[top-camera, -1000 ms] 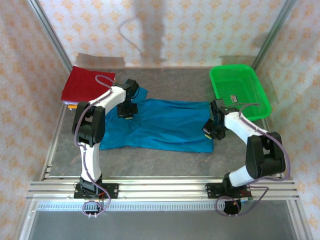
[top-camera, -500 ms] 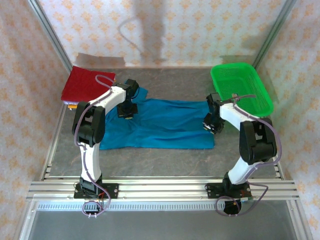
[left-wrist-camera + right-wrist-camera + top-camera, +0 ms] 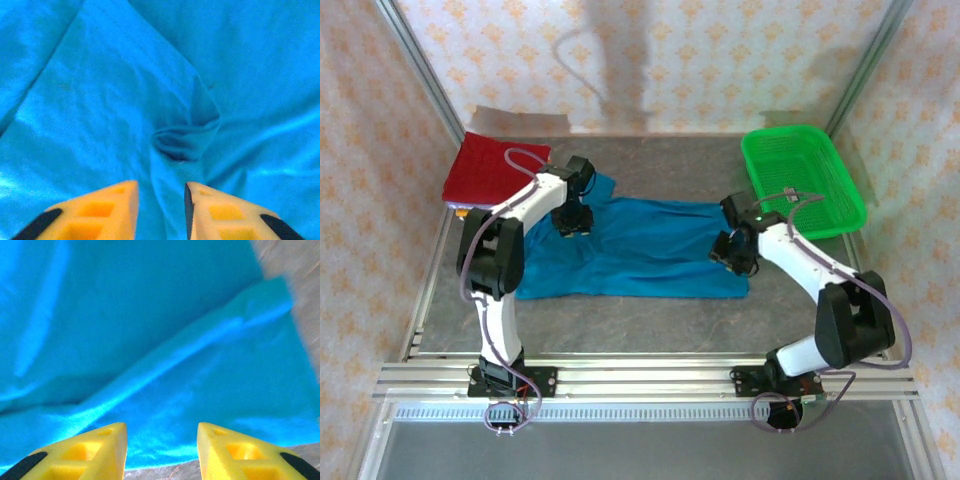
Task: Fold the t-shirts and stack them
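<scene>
Your left gripper [image 3: 161, 195] has its fingers spread with nothing between them, just above a small pucker [image 3: 185, 140] in the teal-blue t-shirt [image 3: 650, 250]. Your right gripper [image 3: 161, 437] is also spread and empty, over the shirt's right edge, where the grey table [image 3: 290, 270] shows. The shirt lies flat across the table's middle. The folded dark red shirt [image 3: 490, 165] sits at the far left corner and the green basket [image 3: 800, 180] at the far right.

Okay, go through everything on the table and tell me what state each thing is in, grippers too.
blue t-shirt: spread out, creased, ungripped
dark red t-shirt: folded square, far left
green basket: upright, far right
left gripper: open over blue t-shirt
right gripper: open over its right edge
</scene>
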